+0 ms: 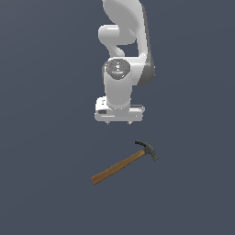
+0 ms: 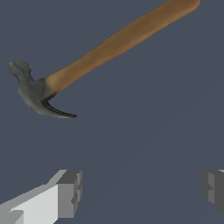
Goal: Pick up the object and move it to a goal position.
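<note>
Claw hammer (image 1: pixel 124 163): lies flat on the dark floor, wooden handle, grey head toward the exterior view's right. Gripper (image 1: pixel 119 123): hangs above the hammer, apart from it, fingers (image 2: pixel 70 192) spread wide, holding nothing.

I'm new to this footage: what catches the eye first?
The hammer lies alone on the dark floor, head toward the exterior view's right. The white arm hangs over it, its gripper open, not touching it.
</note>
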Controlling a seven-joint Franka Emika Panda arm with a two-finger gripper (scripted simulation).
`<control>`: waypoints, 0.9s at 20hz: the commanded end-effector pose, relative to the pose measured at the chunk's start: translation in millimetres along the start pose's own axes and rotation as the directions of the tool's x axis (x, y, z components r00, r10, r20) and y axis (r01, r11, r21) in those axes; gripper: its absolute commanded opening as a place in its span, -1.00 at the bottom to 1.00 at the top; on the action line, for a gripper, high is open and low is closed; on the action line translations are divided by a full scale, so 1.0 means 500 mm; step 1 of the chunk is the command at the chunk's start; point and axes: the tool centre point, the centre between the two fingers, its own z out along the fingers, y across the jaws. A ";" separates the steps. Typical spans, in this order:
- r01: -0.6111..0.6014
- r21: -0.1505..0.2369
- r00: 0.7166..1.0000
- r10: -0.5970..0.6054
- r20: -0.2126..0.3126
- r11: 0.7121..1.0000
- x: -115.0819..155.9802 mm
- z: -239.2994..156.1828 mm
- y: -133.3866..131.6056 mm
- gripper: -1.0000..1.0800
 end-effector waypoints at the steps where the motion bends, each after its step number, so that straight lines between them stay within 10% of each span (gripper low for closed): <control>1: 0.000 0.000 1.000 0.000 0.000 1.000 0.000 0.000 0.000 0.92; 18: -0.012 0.003 1.000 0.012 0.020 1.000 -0.009 0.011 -0.005 0.92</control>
